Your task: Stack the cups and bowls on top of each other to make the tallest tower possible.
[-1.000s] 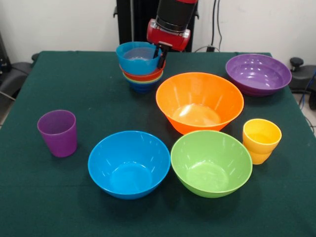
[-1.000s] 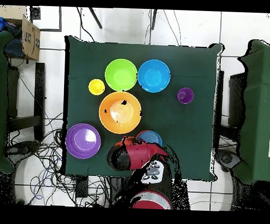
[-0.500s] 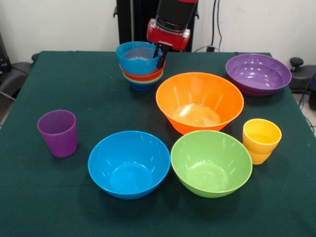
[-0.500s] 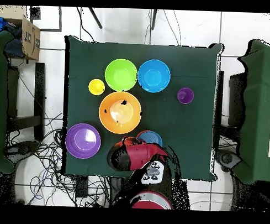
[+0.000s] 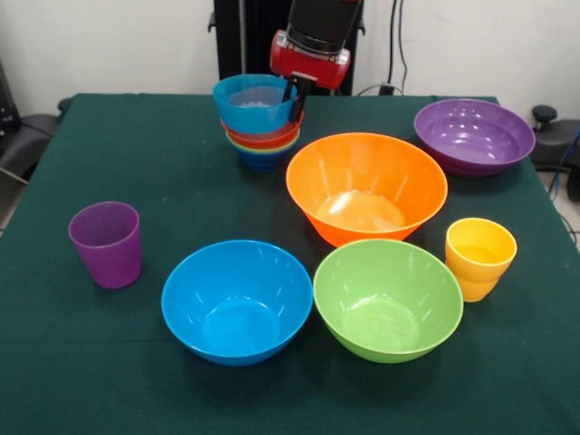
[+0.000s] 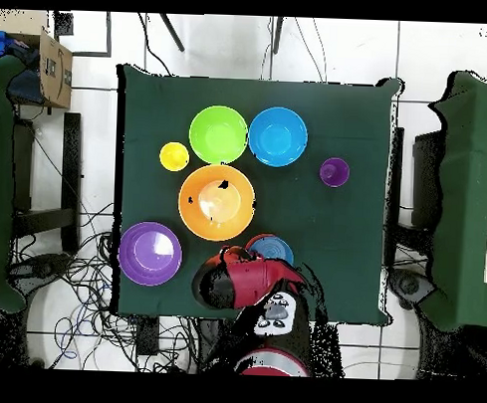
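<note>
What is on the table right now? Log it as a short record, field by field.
tower: four small bowls nested at the table's far side, light blue bowl on top, dark blue lowest
gripper: gripper shut on the right rim of the top bowl
large bowls: orange bowl in the middle, blue bowl and green bowl side by side in front, purple bowl far right
cups: purple cup at left, yellow cup at right, both upright and standing alone
</note>
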{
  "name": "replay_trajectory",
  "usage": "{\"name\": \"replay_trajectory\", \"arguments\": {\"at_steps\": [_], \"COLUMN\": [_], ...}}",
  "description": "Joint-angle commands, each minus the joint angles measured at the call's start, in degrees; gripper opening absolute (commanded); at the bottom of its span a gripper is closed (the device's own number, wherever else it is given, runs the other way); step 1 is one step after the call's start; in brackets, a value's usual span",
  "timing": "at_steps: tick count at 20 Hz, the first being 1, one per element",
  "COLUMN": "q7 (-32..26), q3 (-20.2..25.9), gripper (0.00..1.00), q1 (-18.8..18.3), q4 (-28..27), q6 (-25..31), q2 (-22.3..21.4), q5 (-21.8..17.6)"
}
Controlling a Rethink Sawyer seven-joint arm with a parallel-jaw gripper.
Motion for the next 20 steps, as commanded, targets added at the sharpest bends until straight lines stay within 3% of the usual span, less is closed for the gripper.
{"name": "replay_trajectory", "arguments": {"at_steps": [1,6,20], "q7": [7.1,7.8,8.9], "q3": [7.2,7.0,6.3], "gripper": [0.00,0.00,0.00], "q1": [-0.7,0.3,1.4], "q4": [2.3,3.1,2.1], "q6": [0.4,1.0,-2.8], "q2": [0.0,-0.8,2.6], "q5": [2.5,3.4,4.2]}}
